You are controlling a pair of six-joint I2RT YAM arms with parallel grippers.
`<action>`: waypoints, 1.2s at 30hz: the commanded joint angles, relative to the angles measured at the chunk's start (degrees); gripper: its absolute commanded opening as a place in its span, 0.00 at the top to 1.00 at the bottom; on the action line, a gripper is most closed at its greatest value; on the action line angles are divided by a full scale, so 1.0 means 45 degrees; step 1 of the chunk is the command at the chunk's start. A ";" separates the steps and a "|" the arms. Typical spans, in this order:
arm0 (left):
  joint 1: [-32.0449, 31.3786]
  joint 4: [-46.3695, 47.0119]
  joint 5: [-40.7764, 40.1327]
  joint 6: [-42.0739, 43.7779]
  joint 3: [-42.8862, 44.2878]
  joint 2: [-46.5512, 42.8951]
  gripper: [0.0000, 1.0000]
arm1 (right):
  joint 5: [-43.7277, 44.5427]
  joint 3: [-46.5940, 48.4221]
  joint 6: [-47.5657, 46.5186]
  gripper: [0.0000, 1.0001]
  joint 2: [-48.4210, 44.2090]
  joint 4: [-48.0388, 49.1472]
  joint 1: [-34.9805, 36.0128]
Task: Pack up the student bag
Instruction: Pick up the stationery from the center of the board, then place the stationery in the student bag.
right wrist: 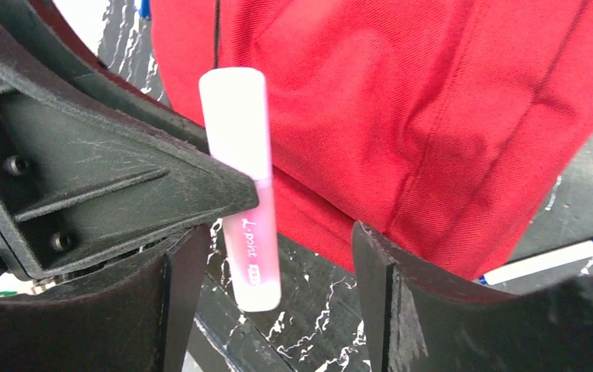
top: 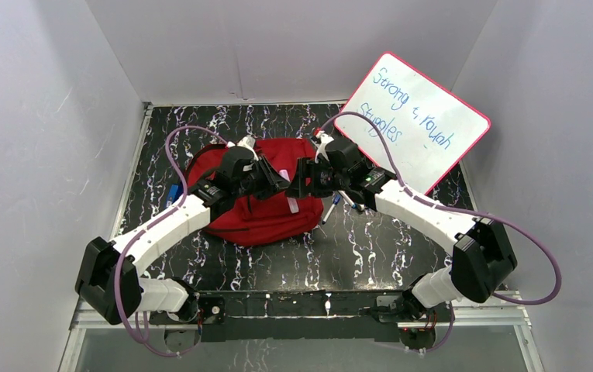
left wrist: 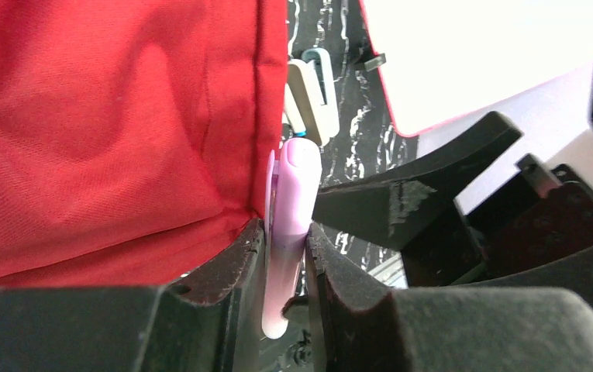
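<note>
Well, my left pincer (left wrist: 285, 232) pinched the highlighter (left wrist: 297, 178), my right pincer (right wrist: 277, 232) gaped empty; pens (top: 329, 209) lay outside the bag (top: 270, 217), packing seemingly unfinished.

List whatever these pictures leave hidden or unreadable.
Student bag opening: top view, left arm and right arm cover it; wrist views show only red fabric.
Blue object left of the bag: top view, too small to name.
Pink highlighter print: right wrist view, small and blurred.

A: Hidden, top view?
B: Middle of student bag (top: 266, 223), beneath left arm (top: 177, 221), right arm (top: 417, 205).
A: Cut off?
B: Pen (right wrist: 549, 260), right edge; pink highlighter (left wrist: 297, 182) flanks, between left gripper (left wrist: 284, 240) fingers.
</note>
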 commanded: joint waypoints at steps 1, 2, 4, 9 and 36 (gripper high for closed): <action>-0.0115 -0.1285 -0.0925 0.0690 0.0303 -0.0596 0.99 | 0.1770 0.1049 -0.0251 0.20 -0.0639 -0.0507 -0.0002; -0.0099 -0.1748 -0.1439 0.0976 0.0560 -0.0631 0.99 | 0.2265 0.1295 -0.0256 0.17 -0.0693 -0.1012 -0.0023; -0.0043 -0.2735 -0.2475 0.1554 0.1138 -0.0693 1.00 | 0.3302 0.1645 -0.0443 0.12 -0.0827 -0.1857 -0.0026; 0.0065 -0.4776 -0.4870 0.3066 0.2172 -0.1075 1.00 | 0.5807 0.2309 -0.0965 0.08 -0.0985 -0.3477 -0.0026; 0.6874 -0.6934 -0.2019 0.5031 0.1324 -0.2297 1.00 | 0.7172 0.8126 -0.2219 0.01 0.3712 -0.7137 0.1991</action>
